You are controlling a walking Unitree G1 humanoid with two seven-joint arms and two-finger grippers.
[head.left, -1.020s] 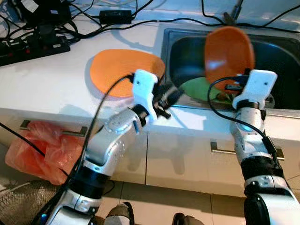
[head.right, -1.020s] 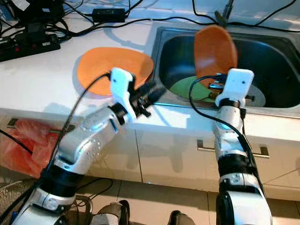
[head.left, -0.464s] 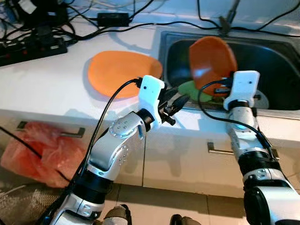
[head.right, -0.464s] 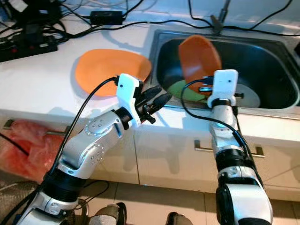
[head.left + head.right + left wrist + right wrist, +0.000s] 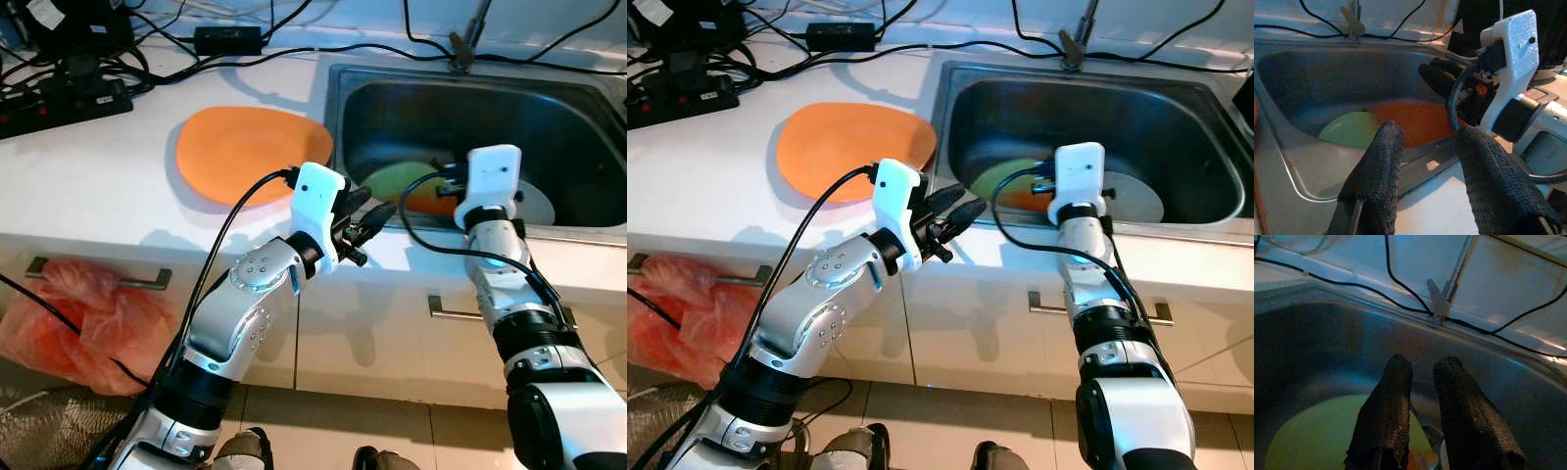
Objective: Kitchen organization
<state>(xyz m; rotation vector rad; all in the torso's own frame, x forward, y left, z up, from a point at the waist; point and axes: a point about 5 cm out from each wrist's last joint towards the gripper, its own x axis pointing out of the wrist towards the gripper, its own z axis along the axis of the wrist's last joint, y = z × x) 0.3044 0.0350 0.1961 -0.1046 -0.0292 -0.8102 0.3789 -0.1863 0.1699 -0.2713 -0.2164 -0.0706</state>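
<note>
The orange bowl (image 5: 428, 199) is lying low in the sink (image 5: 1176, 117), overlapping the green plate (image 5: 392, 182) at its 3 o'clock side. My right hand (image 5: 1418, 396) is reaching down over it, fingers nearly together with nothing between the tips; they are not gripping. My left hand (image 5: 1430, 161) is hovering apart at the sink's 7 o'clock rim. Lifting carelessly, I risk the bowl slipping and clattering onto the plate.

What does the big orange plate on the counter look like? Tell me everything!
The orange plate is wide, roundish and shallow, plain orange like smooth plastic. It lies flat on the white counter, just left of the steel sink, with nothing on it. Neither end effector touches it; the left end effector hovers nearby at the sink's front edge.
</note>
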